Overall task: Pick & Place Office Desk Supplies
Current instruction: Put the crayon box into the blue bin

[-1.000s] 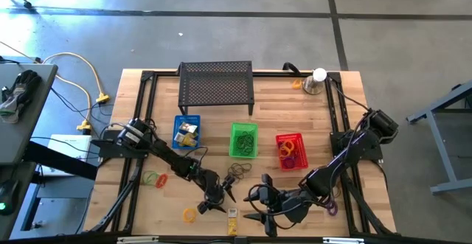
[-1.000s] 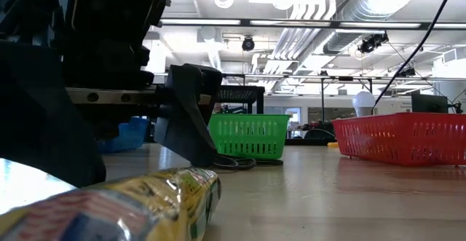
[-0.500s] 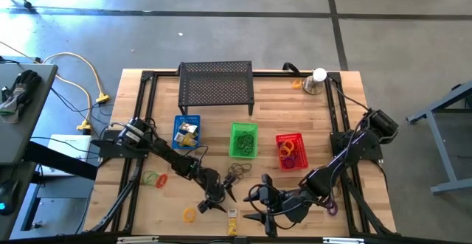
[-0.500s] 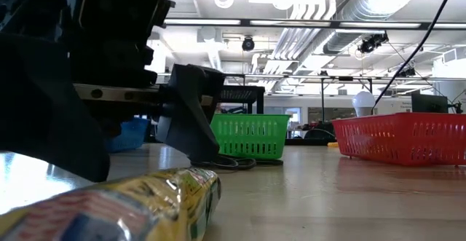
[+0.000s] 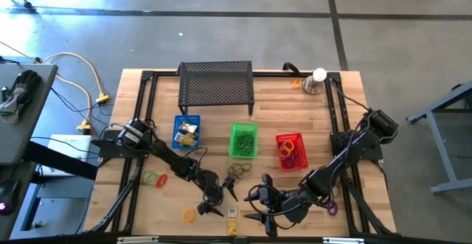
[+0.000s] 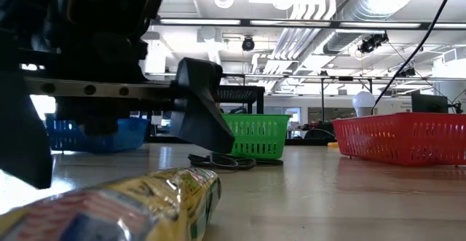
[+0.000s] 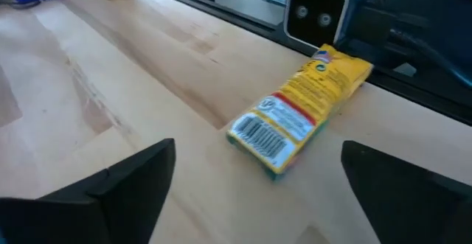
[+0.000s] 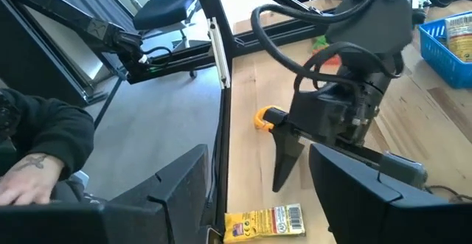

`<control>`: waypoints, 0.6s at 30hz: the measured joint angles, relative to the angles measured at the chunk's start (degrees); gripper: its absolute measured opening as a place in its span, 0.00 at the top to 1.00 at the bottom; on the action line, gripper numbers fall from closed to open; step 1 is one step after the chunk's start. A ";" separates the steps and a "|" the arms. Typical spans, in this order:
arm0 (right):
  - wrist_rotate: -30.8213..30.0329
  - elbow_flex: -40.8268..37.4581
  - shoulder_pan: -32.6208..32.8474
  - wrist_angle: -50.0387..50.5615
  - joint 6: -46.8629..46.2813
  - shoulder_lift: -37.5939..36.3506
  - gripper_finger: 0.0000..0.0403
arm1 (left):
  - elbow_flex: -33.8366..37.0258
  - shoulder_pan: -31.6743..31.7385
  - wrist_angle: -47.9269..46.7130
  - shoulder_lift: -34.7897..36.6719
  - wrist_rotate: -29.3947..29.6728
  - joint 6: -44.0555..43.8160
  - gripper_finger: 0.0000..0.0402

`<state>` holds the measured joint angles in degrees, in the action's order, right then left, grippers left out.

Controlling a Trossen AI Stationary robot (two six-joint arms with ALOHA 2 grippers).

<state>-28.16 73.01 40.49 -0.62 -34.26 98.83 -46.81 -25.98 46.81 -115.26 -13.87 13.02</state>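
near the table's front edge lies the yellow pack (image 7: 299,111) – flat, untouched, long axis pointing toward that edge. just behind it the left gripper (image 5: 212,203) hangs with fingers spread wide and empty, seemingly lined up to straddle it. right gripper (image 5: 264,206) waits beside, parted, empty.

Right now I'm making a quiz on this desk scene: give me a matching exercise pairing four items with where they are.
1. yellow packet
2. silver cup
3. orange loop
4. left hand

a. far right corner of the table
b. front edge, beside the left hand
c. open, over the table's front middle
d. flat on the wood ahead of the left hand

Pairs: 1-d, 2-a, 3-b, 4-c
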 joint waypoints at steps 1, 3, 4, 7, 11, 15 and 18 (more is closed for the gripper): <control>0.02 0.00 0.00 0.16 0.00 0.00 0.44 | 0.00 0.36 0.02 0.00 -0.71 -0.32 0.05; 0.00 0.00 0.00 0.16 -0.01 0.00 0.44 | 0.00 0.90 -0.02 0.00 -1.47 -2.39 0.03; 0.01 0.00 0.00 0.13 -0.08 0.00 0.44 | 0.00 1.12 -0.20 0.00 -1.51 -3.36 0.03; 0.01 0.00 0.00 0.12 -0.26 0.00 0.44 | 0.00 1.25 -0.28 0.00 -1.83 -3.66 0.03; 0.00 0.00 0.00 0.04 -0.33 0.00 0.44 | 0.00 1.05 0.15 0.00 -1.26 -1.16 0.03; -0.03 0.00 0.00 0.01 -0.42 0.00 0.44 | -0.04 0.40 0.61 0.00 -2.88 4.12 0.03; -0.25 0.00 0.00 -0.25 -0.74 0.00 0.44 | -0.55 0.09 0.66 0.00 -2.46 5.03 0.03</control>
<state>-28.40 73.01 40.49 -0.87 -35.00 98.83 -47.36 -25.89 47.46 -115.26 -16.34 18.05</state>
